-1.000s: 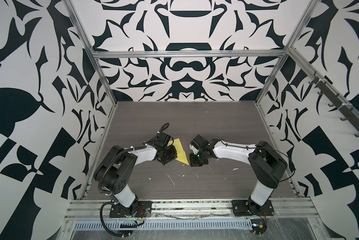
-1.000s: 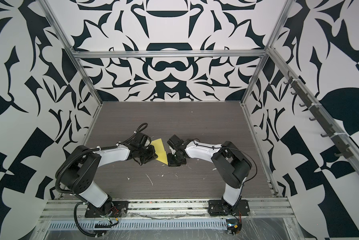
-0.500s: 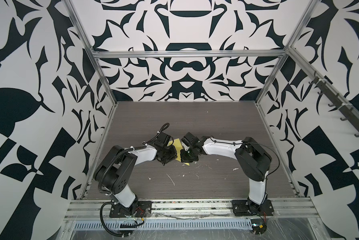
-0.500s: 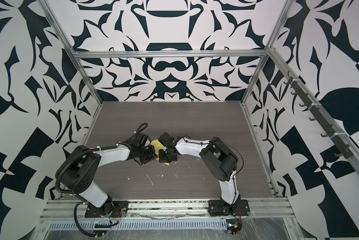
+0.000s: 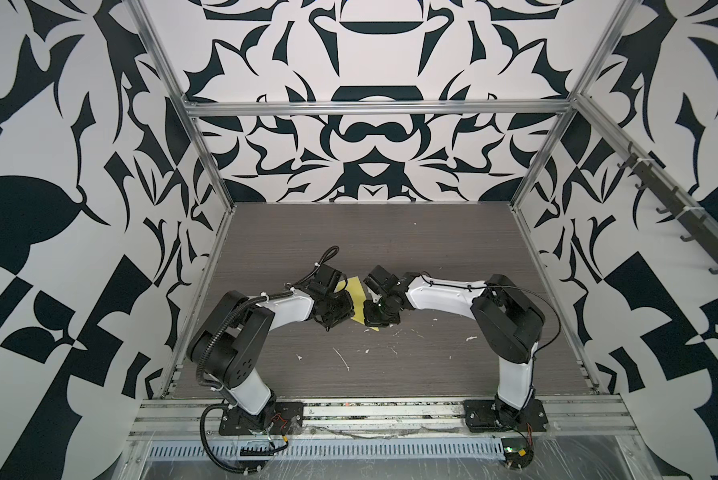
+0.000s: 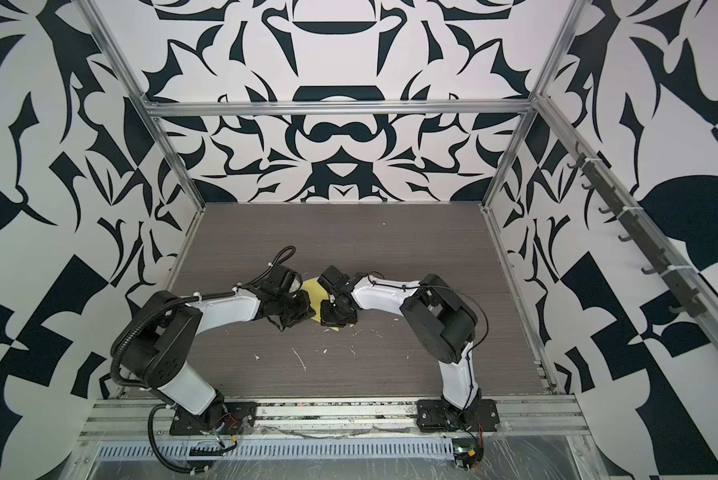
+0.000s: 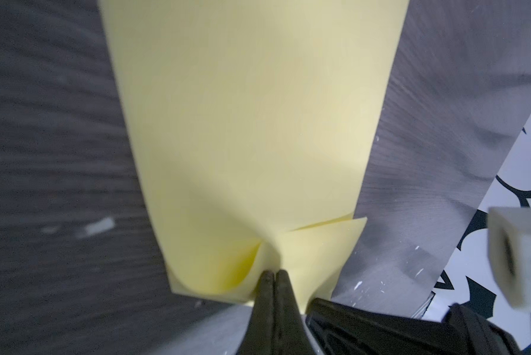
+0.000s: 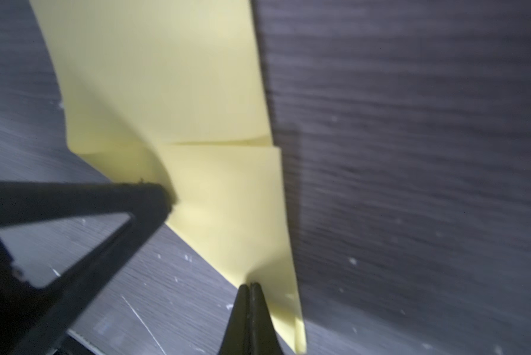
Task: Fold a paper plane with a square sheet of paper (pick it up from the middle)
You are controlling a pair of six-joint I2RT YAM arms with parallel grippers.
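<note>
Aluminium rail (image 5: 390, 415) is sitting closest to me, w/ both arm bases bolted onto it. Just past it I'm seeing white flecks (image 5: 342, 359) lying scattered on the dark wood-grain table (image 5: 390, 232).

Mid-table the two arms are reaching in toward each other. The square sheet of paper (image 5: 357, 303) is showing as a yellow sliver btwn the claws in both top views, approx. centre of the table and a bit toward the front. Each claw is touching it, one per side.

L gripper (image 7: 273, 273) is clenching on one edge of the sheet. Its tips are pressing together and the paper is bunching into them, w/ one flap lying over another.

R gripper (image 8: 250, 285) is also clamping tight, and it looks to be biting the sheet near a narrow corner. In that same cam a black finger (image 8: 153, 196) of the L gripper is touching the paper further along. The sheet is creased and looks to be riding up off the wood along one side, throwing a shadow there. Both wrist cams are blurring a bit.

Beyond the claws, table is running back to the black-and-white patterned wall (image 5: 374, 137).
</note>
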